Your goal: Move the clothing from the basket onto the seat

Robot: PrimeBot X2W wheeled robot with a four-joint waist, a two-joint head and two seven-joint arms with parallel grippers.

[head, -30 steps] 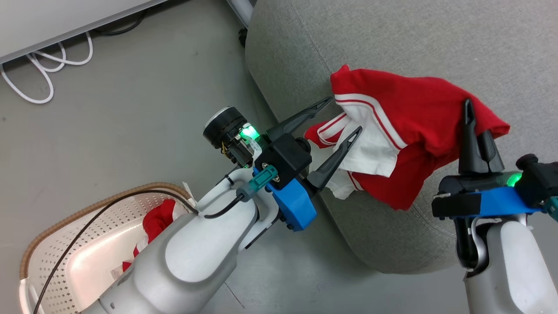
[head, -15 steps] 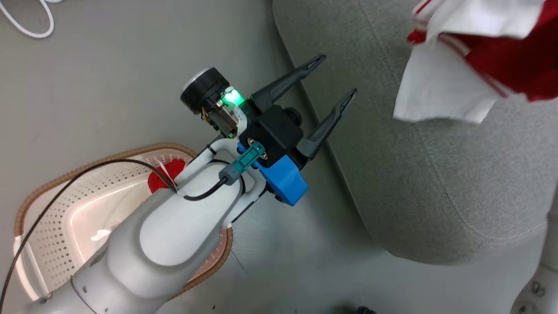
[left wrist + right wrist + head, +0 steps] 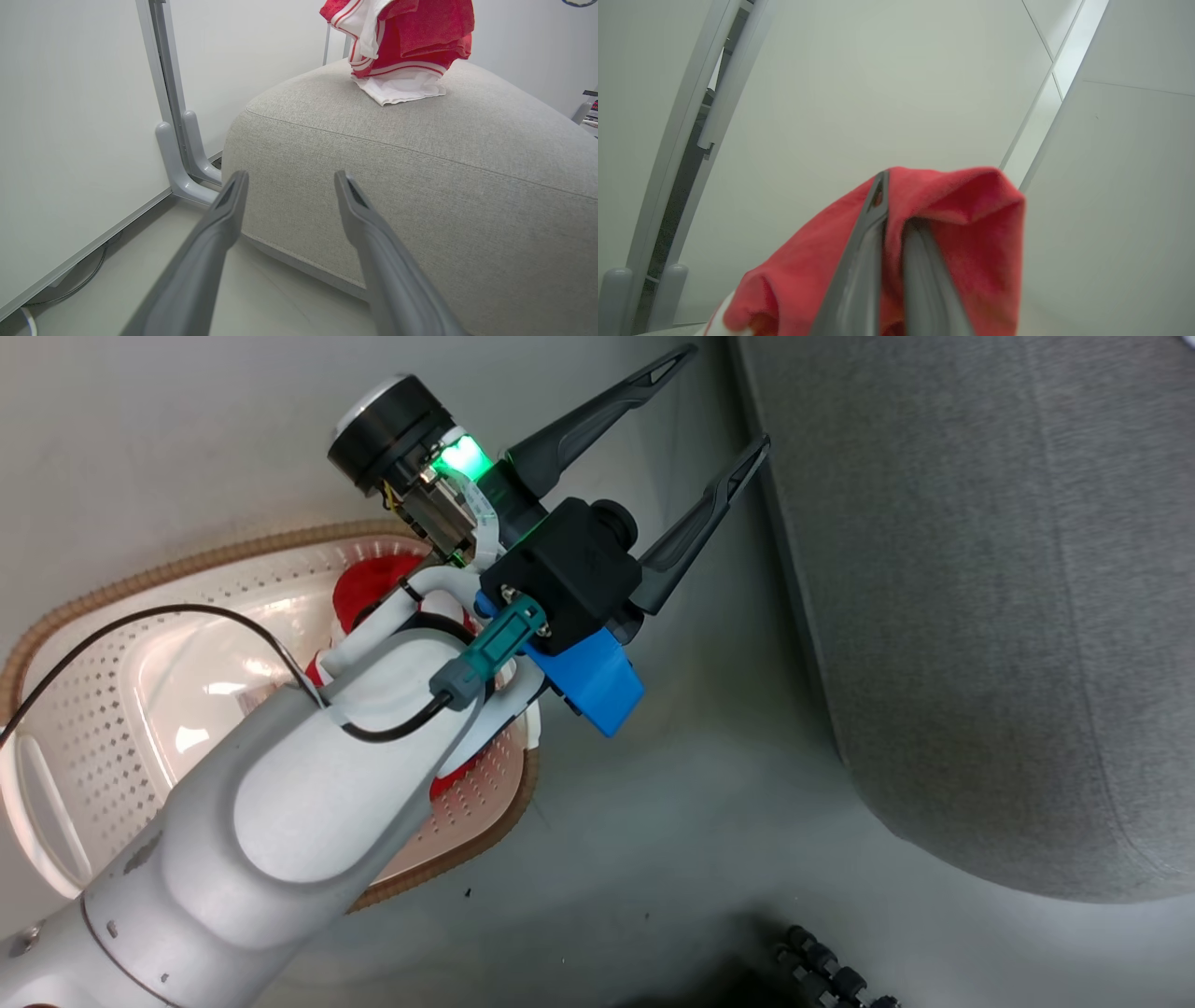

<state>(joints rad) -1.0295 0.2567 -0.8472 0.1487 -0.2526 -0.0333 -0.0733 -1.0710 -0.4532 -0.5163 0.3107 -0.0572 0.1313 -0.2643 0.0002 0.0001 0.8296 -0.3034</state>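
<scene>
Clothing (image 3: 369, 588) in the basket (image 3: 187, 563) is sitting behind the wide-open left jaws, which aim at the seat (image 3: 980, 616), right jaws clamped on another piece (image 3: 971, 224).

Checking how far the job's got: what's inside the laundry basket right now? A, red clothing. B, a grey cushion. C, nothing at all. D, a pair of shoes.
A: the head view shows red clothing lying inside the basket.

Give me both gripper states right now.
Left gripper: open, holding nothing.
Right gripper: shut on the clothing.
</scene>
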